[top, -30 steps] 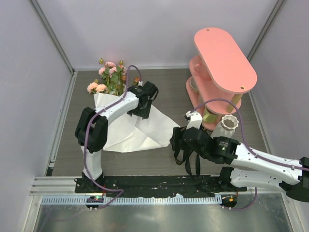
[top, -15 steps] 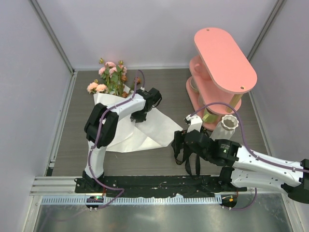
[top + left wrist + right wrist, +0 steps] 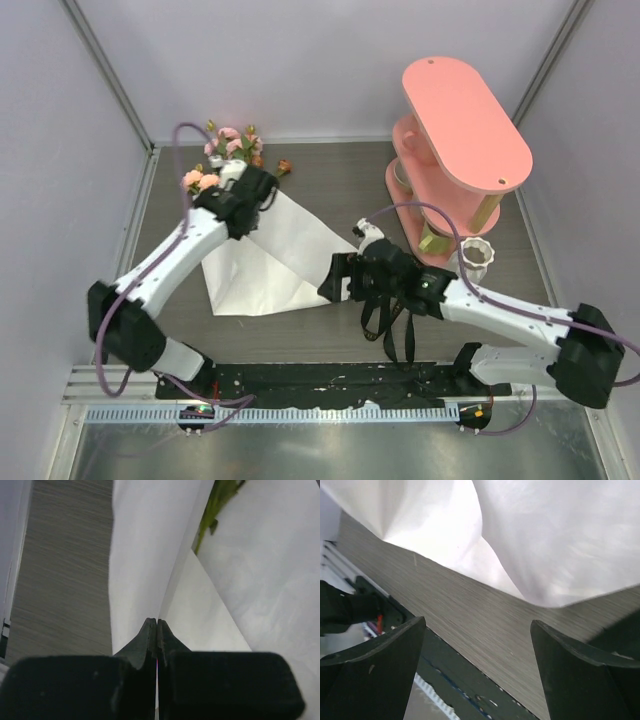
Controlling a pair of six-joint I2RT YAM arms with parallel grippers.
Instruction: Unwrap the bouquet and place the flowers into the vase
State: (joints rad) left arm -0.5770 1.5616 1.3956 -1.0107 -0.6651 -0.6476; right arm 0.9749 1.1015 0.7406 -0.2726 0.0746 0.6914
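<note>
Looking down from above: the biggest thing on the grey table (image 3: pixel 340 190) is the pink shelf (image 3: pixel 465 110), so I'll place everything off that.

The white paper (image 3: pixel 265 265) is opened out with its left part lifted, well to the left of the shelf. Its lower right corner points back toward the shelf.

The flowers (image 3: pixel 228 150) are further left again, at the paper's far end and close to the back wall. The pink and peach heads are bunched together, and one rust bud sits a bit nearer the shelf. The wrist camera shows a green stem against the paper.

The left gripper (image 3: pixel 156 627) is over the paper's far end, just shelf-side of the flower heads. Its fingers are pressed tight together right at a folded edge. I honestly can't tell if any paper is caught between them.

The right gripper (image 3: pixel 477 622) hangs over the paper's corner nearest the shelf, fingers spread wide with nothing between them.

The vase (image 3: pixel 477 258) stands upright just in front of the shelf's base, with nothing in it.

A black ribbon (image 3: pixel 385 325) lies loose on the table, in front of the shelf and to its left.
</note>
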